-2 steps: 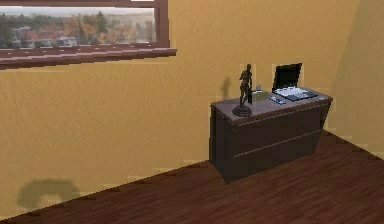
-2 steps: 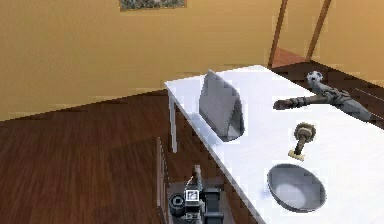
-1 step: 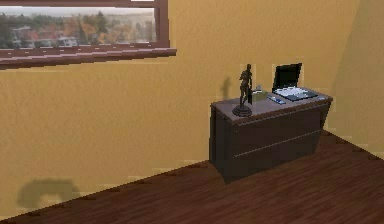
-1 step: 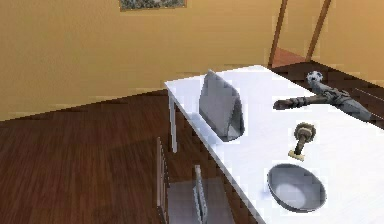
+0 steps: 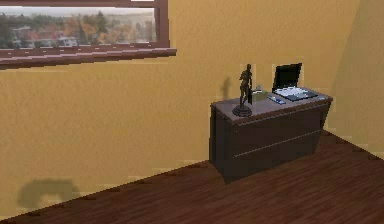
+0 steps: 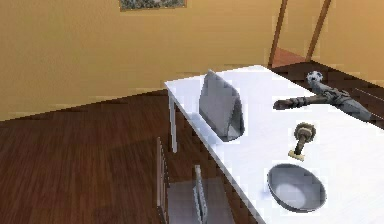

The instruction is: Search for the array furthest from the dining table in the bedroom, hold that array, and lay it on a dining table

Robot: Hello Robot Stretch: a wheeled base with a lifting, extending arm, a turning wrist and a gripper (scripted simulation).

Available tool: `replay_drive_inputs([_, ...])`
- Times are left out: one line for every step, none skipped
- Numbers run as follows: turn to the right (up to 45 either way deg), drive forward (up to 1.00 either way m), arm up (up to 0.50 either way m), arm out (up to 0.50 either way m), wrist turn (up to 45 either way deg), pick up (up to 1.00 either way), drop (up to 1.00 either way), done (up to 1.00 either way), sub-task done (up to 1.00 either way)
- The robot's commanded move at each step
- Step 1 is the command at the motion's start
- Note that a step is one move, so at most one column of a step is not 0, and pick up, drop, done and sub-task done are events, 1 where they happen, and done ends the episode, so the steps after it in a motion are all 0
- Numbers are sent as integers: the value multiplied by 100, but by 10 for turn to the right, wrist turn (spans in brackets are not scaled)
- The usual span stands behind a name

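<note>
Yellow wall runs across the forward view, with a window at the top left and dark wood floor below. A dark dresser stands against the wall toward the right. On its top are a dark statue at the left end, a laptop with its lid raised at the right end, and a small flat thing between them.

In the arm side view, a white table slants from the middle to the lower right. A grey, tent-shaped thing stands on it near its left edge, and a chair stands on the floor at the bottom. On the table lie a grey bowl, a small upright thing above it, and a long dark thing near the right edge, with a black-and-white ball just beside it. A picture hangs on the far wall.

I cannot tell the state of the gripper, nor which of these things is the array.
</note>
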Motion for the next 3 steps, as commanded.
replay_drive_inputs([0,0,10,0,0,0,0,0,0])
replay_drive_inputs([0,0,50,0,0,0,0,0,0])
replay_drive_inputs([0,0,12,0,0,0,0,0,0])
